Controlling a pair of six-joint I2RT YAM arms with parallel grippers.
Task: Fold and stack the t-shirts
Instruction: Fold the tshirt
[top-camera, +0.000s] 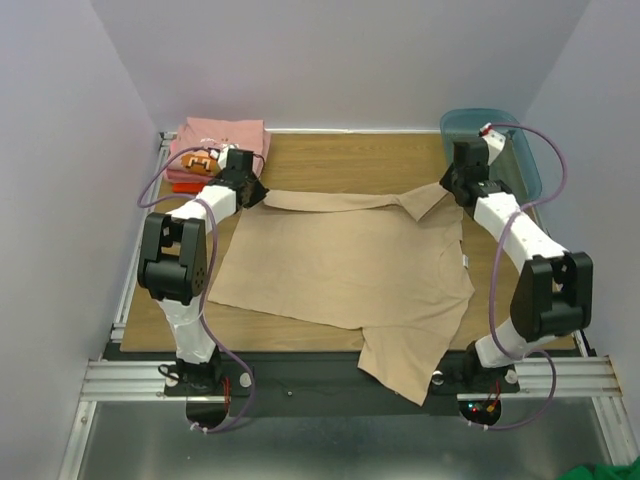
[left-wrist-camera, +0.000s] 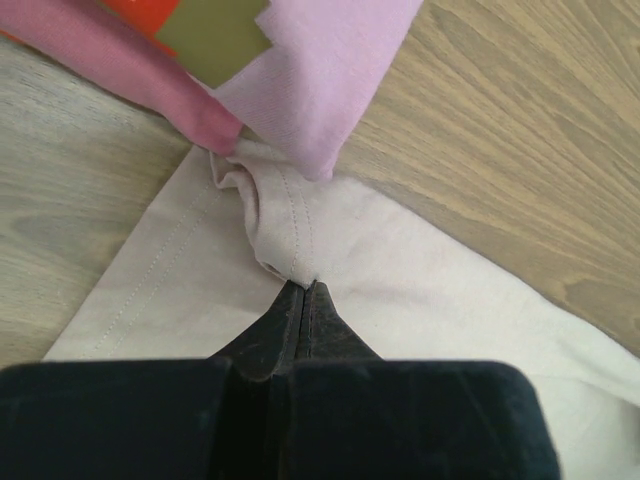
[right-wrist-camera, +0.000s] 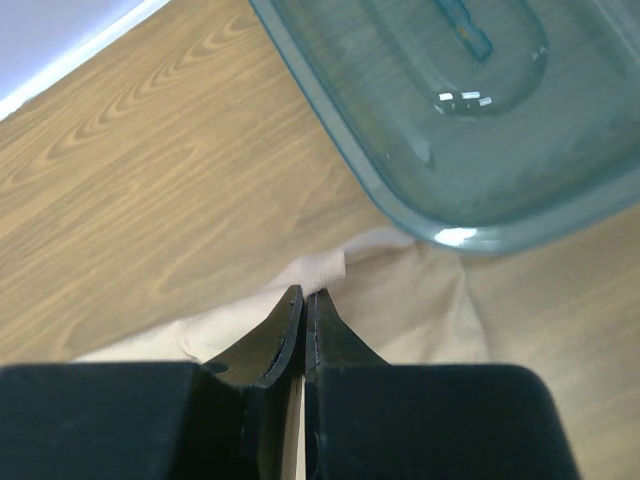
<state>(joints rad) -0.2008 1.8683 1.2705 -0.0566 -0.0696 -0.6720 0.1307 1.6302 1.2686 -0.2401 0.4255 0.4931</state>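
A plain tan t-shirt (top-camera: 350, 270) lies spread across the wooden table, one sleeve hanging over the near edge. My left gripper (top-camera: 256, 194) is shut on the shirt's far left corner; in the left wrist view the tips (left-wrist-camera: 303, 284) pinch a bunched hem of tan t-shirt (left-wrist-camera: 400, 290). My right gripper (top-camera: 449, 190) is shut on the far right corner, and cloth of the tan t-shirt (right-wrist-camera: 420, 310) shows between its closed tips (right-wrist-camera: 305, 293). A folded pink t-shirt (top-camera: 215, 140) lies at the back left on a red-orange t-shirt (top-camera: 184, 186), right next to the left gripper.
A teal translucent bin (top-camera: 500, 140) stands at the back right, its rim (right-wrist-camera: 400, 200) just beyond the right gripper. The folded pink t-shirt (left-wrist-camera: 320, 90) overlaps the tan corner in the left wrist view. A metal rail (top-camera: 350, 378) runs along the table's near edge.
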